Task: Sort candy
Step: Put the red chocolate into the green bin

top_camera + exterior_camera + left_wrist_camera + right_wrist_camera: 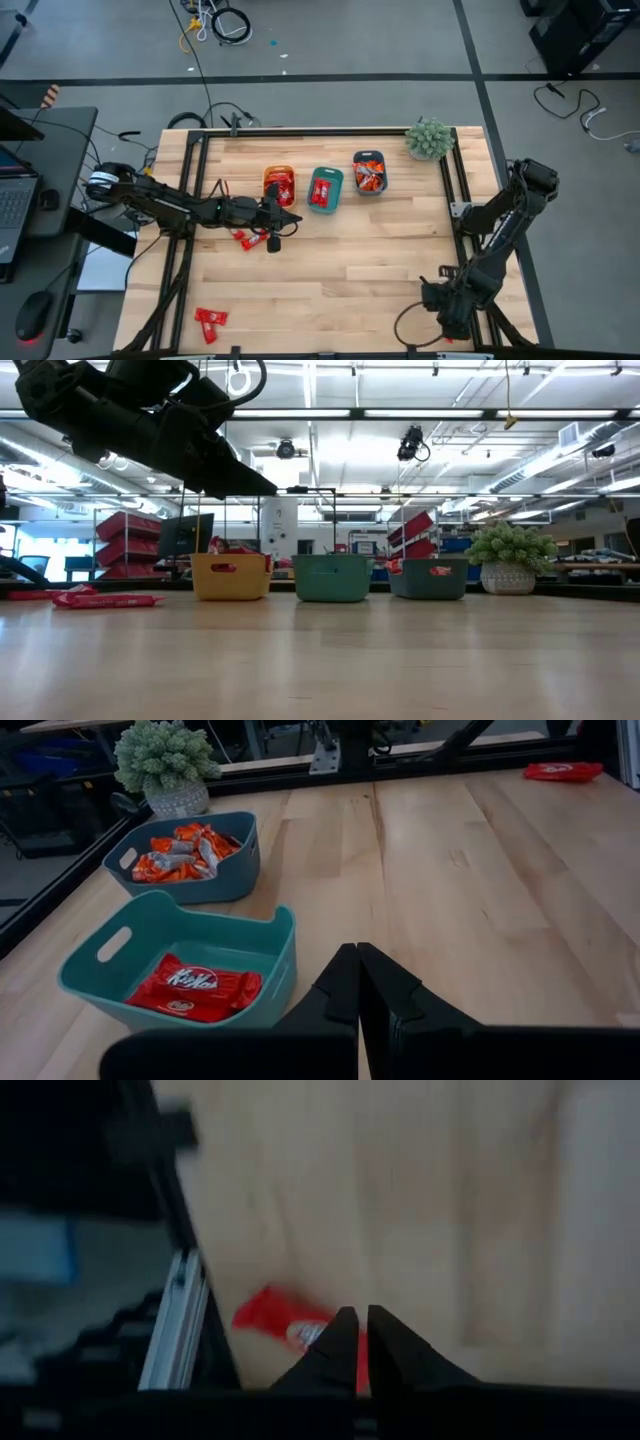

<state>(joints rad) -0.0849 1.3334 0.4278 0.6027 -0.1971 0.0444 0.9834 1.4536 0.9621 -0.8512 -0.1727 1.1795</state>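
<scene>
right gripper [361, 1342] shut, table [380, 250] edge, candy [275, 1317] perhaps touching

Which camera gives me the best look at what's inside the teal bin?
The left wrist view: it looks down into the teal bin at red candy. The high view shows it small, the low view only its side wall, the right wrist view nothing.

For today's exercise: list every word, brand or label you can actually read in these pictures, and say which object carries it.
"KitKat": white lettering on the red candy wrapper lying in the teal bin.
Orange candies in the grey-blue bin: print too small to read.
Red candy by the right end effector: blurred, unreadable.
</scene>
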